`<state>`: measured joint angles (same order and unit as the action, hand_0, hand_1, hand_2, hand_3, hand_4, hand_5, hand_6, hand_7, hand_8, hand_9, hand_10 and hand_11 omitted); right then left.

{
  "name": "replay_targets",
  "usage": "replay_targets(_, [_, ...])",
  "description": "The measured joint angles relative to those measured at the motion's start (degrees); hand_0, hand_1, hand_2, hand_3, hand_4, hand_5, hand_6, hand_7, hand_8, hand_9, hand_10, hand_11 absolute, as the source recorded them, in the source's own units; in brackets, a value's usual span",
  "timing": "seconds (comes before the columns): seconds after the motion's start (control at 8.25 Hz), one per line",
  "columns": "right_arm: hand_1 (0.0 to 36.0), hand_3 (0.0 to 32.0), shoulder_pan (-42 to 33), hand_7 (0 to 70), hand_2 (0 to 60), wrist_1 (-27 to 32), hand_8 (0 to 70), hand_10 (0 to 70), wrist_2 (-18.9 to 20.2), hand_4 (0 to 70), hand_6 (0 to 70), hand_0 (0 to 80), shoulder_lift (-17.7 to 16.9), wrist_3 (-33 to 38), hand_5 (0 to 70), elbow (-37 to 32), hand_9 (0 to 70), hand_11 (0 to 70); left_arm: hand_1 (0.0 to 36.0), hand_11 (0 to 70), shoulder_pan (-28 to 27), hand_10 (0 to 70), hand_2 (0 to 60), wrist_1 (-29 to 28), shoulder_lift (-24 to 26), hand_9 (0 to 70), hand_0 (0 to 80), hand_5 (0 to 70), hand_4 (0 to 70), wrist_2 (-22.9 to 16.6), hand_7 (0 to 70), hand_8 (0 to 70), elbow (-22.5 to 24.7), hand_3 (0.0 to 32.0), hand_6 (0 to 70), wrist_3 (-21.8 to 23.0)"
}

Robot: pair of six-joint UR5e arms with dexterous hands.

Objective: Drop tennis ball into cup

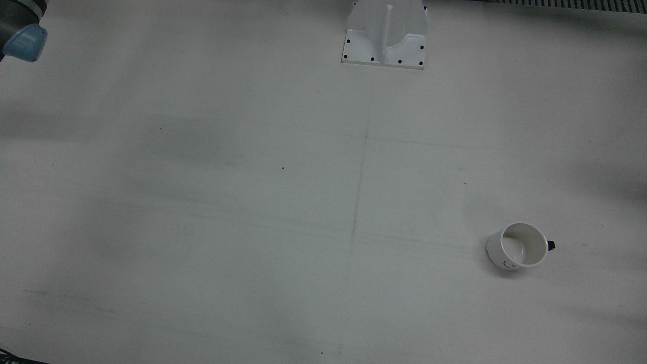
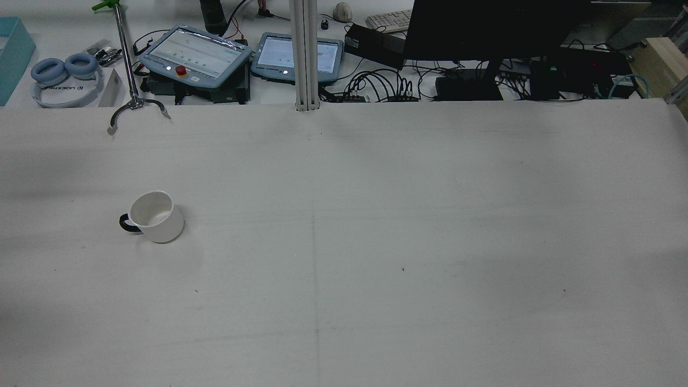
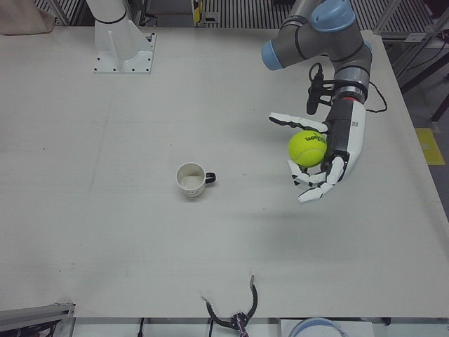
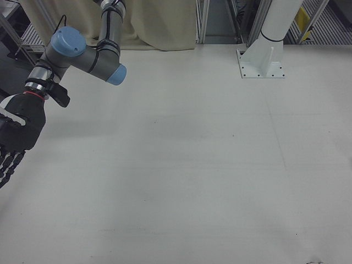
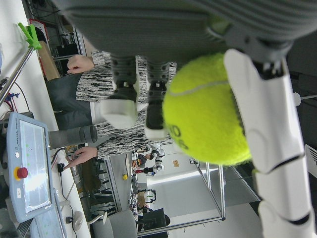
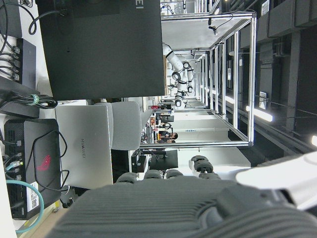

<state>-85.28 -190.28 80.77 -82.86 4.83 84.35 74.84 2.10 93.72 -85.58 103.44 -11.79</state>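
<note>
While I watched the big white table [image 3: 140, 239], my left hand [image 3: 330, 151] hung in the air over it, well off to one side of the cup, with its fingers curled around the yellow tennis ball [image 3: 307, 148]. My right hand [image 4: 14, 137] hung at the far edge with its fingers pointing out nearly level, holding nothing that I could see. The little white cup [image 3: 190, 179] stood upright on the table, and it looked empty.
</note>
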Motion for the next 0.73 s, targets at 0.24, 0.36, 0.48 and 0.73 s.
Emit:
replay_targets(0.24, [0.0, 0.0, 0.0, 0.0, 0.0, 0.0, 0.0, 0.0, 0.0, 0.0, 0.0, 0.0, 0.1, 0.0, 0.0, 0.0, 0.0, 0.0, 13.1, 70.0, -0.3, 58.3, 8.4, 1.3, -2.0, 57.7, 52.2, 22.0, 11.4, -0.6, 70.0, 45.3, 3.2, 0.0, 68.6, -1.4])
replay_targets(0.36, [0.0, 0.0, 0.0, 0.0, 0.0, 0.0, 0.0, 0.0, 0.0, 0.0, 0.0, 0.0, 0.1, 0.0, 0.0, -0.1, 0.0, 0.0, 12.5, 70.0, -0.8, 58.2, 9.0, 2.4, -2.6, 57.2, 52.0, 22.7, 11.6, -1.3, 70.0, 45.5, 5.1, 0.0, 70.0, -2.6])
replay_targets(0.48, [0.0, 0.0, 0.0, 0.0, 0.0, 0.0, 0.0, 0.0, 0.0, 0.0, 0.0, 0.0, 0.1, 0.0, 0.0, -0.1, 0.0, 0.0, 13.0, 70.0, -2.9, 58.3, 8.4, 3.1, -2.9, 57.3, 52.1, 22.0, 11.0, -1.7, 70.0, 45.3, 6.2, 0.0, 69.3, -4.5])
replay_targets(0.73, [0.0, 0.0, 0.0, 0.0, 0.0, 0.0, 0.0, 0.0, 0.0, 0.0, 0.0, 0.0, 0.0, 0.0, 0.0, -0.1, 0.0, 0.0, 12.4, 70.0, -10.5, 58.5, 9.7, 3.4, -1.6, 58.0, 52.2, 23.5, 13.2, 0.2, 70.0, 46.7, 6.8, 0.0, 70.0, -8.4])
